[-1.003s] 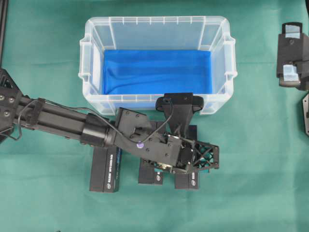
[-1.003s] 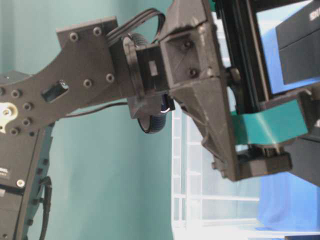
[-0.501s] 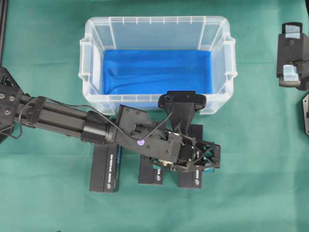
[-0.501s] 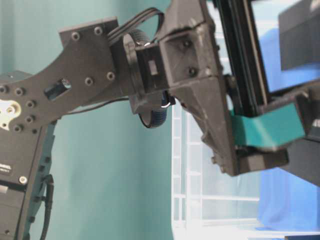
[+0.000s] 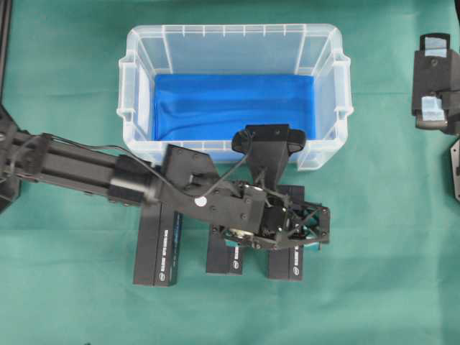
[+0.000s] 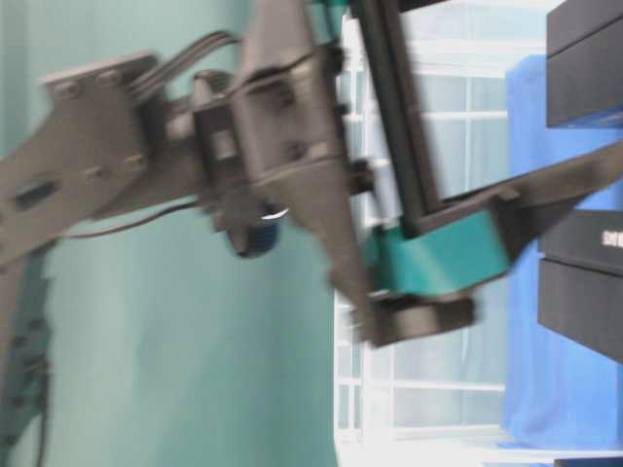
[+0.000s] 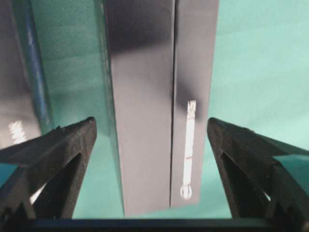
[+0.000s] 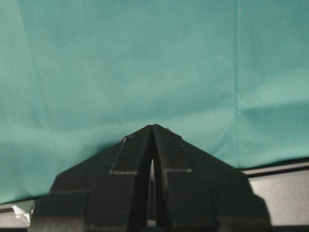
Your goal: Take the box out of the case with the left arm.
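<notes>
The clear case point(image 5: 128, 86) with its blue lining stands at the back of the green cloth, with no box showing inside it. Three black boxes lie on the cloth in front of it. My left gripper point(image 5: 318, 226) hovers open over the right-hand box point(image 5: 287, 266). In the left wrist view that box point(image 7: 161, 121) lies between the spread black fingers point(image 7: 63, 154) with a gap on both sides. The teal pad point(image 6: 443, 258) shows blurred in the table-level view. My right gripper point(image 8: 152, 126) is shut on nothing over bare cloth.
The middle box point(image 5: 224, 260) and the left box point(image 5: 158, 251) lie side by side beneath the left arm. The right arm point(image 5: 433, 75) is parked at the right edge. Green cloth point(image 5: 388, 287) covers the table.
The left jaws have spread wide and let go of the right-hand box, which stays on the cloth. The left arm has shifted slightly and is blurred with motion. The right arm has not moved.
</notes>
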`<state>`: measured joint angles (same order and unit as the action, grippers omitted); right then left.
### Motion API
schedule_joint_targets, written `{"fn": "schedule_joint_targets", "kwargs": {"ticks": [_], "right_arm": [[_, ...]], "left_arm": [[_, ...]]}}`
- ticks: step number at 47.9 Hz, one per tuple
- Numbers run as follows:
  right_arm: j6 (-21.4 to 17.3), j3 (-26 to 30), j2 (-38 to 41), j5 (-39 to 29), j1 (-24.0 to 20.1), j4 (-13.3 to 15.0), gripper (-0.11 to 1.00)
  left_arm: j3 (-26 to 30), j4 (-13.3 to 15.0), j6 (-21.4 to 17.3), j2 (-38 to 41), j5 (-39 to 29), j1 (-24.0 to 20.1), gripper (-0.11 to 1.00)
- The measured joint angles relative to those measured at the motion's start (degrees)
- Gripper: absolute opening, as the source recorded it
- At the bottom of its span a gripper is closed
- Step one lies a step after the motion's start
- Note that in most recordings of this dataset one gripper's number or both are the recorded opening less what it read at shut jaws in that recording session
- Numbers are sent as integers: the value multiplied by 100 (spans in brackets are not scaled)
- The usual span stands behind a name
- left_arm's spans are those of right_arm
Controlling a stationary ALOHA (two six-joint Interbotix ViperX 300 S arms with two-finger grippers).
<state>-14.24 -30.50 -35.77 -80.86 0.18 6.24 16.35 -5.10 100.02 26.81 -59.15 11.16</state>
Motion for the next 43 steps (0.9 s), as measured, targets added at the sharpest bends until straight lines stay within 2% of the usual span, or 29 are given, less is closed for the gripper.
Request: {"fn": "schedule_joint_targets", "kwargs": {"ticks": [9, 26, 43], "right_arm": [[0, 0, 0, -9, 9, 0, 2], [0, 0, 0, -9, 9, 0, 2], [0, 0, 0, -9, 9, 0, 2]], "left_arm": [[272, 0, -141, -387, -615, -9, 93], [1292, 9, -677, -527, -1723, -123, 93], [1301, 18, -1274, -615, -1846, -167, 93]]}}
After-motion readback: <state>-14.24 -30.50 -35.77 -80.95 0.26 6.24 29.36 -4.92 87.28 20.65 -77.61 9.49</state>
